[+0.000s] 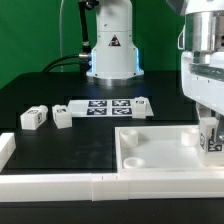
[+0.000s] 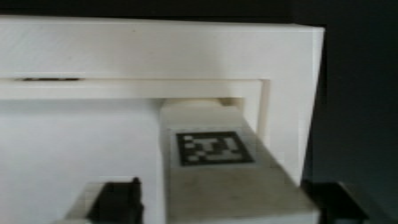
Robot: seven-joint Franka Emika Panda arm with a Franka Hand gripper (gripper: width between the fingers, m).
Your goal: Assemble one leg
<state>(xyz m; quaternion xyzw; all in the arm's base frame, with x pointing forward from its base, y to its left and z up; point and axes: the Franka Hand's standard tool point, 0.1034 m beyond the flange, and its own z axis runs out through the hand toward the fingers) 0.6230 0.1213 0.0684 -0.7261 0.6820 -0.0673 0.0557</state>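
Observation:
My gripper hangs at the exterior view's right, opening around a leg, a small white peg with a black-and-white tag. The leg stands upright in the right near corner of the large white tabletop. In the wrist view the leg runs out from between my dark fingertips, with its far end at the corner recess of the tabletop. The gripper shows only at the frame's edge.
Two loose legs lie at the exterior view's left. The marker board lies behind them, in front of the robot base. A white rail runs along the front edge.

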